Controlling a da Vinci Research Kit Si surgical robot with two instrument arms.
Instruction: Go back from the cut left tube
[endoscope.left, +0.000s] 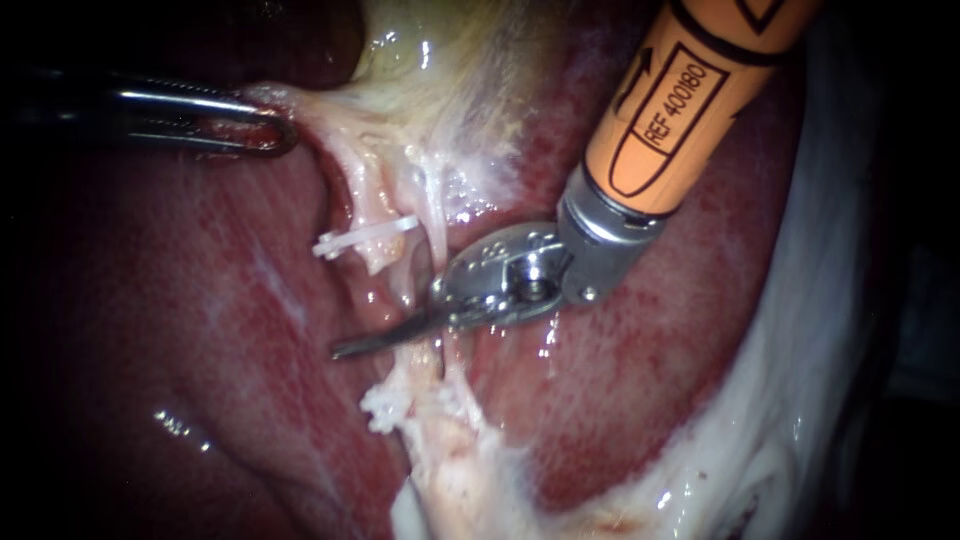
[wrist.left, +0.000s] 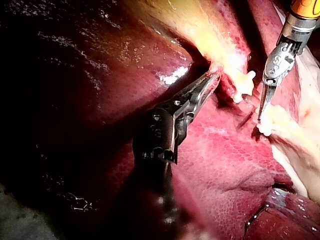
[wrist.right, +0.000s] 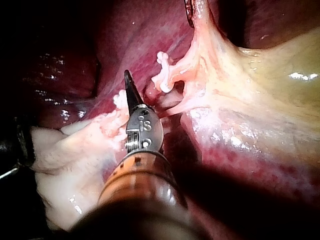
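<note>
My left instrument (endoscope.left: 272, 128) has its jaws clamped on the pale tissue fold (endoscope.left: 300, 105) beyond the upper clip (endoscope.left: 365, 237), holding it taut so the stumps stand apart. The cut left tube (endoscope.left: 375, 262) ends just under that clip. Its other stump, further below the upper clip, bears the lower clip (endoscope.left: 385, 408). My right instrument (endoscope.left: 350, 346) lies blades closed in the gap, likely free to withdraw. The liver (endoscope.left: 180, 330) is wet and slick, and room is tight.
</note>
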